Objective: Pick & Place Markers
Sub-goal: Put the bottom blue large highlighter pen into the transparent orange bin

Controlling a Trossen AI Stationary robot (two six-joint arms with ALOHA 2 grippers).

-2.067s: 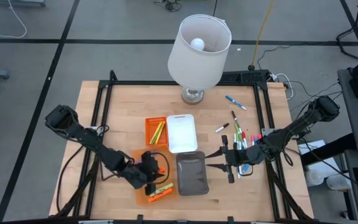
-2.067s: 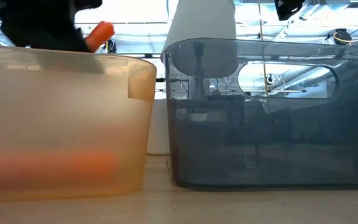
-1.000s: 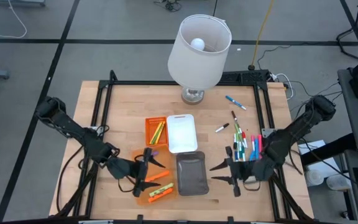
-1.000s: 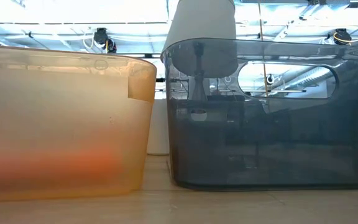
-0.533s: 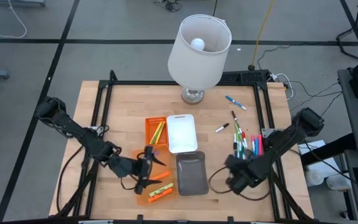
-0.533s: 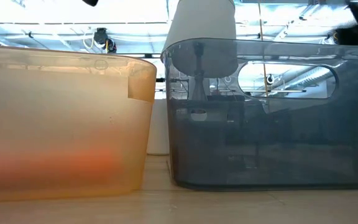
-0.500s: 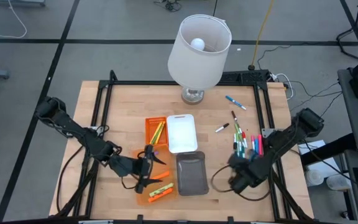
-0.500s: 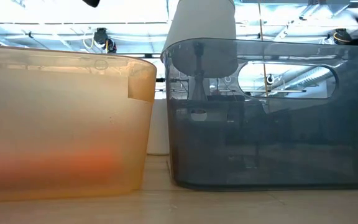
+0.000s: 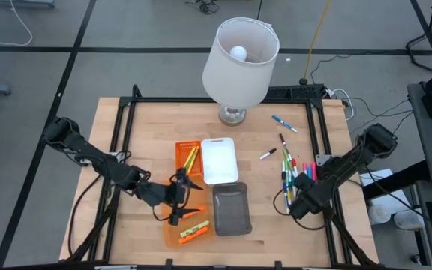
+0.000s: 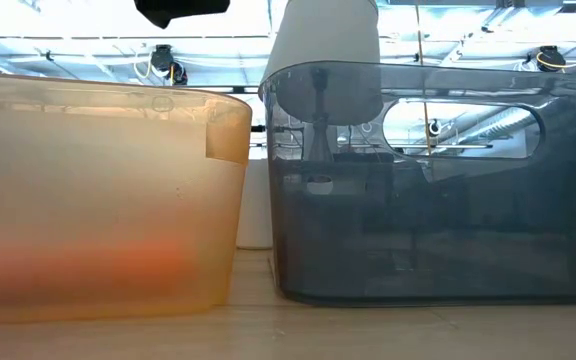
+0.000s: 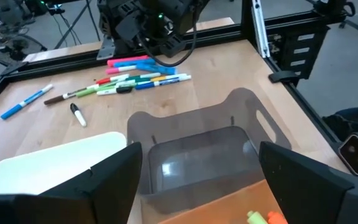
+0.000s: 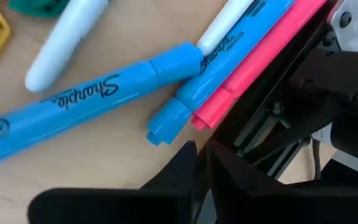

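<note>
Markers (image 9: 295, 171) are mostly lying in a loose row on the bare surface (image 9: 156, 135), on the side of the grey tray (image 9: 231, 209) away from the orange ones, with a blue one (image 9: 283, 123) and a dark one (image 9: 268, 154) strayed off toward the lamp (image 9: 240, 61). A few are already sorted: some sit in the orange tray (image 9: 188, 158) beside the white tray (image 9: 219, 159), and a couple more lie in the other orange tray (image 9: 189, 229) next to the grey one.

You're dealing with light, stiff, smooth plastic barrels, so they'll roll and skid if nudged. I'd pinch mid-barrel, across the width, not at the cap.

Your right gripper (image 9: 297, 204) is down at the row's near end, fingers nearly pinched together. Its wrist view shows blue and pink markers (image 12: 253, 53) just past the fingertips, but nothing is actually caught. Your left gripper (image 9: 182, 196) hangs spread wide beside the grey tray, holding nothing.

The low view is basically tray walls, so no help there.
</note>
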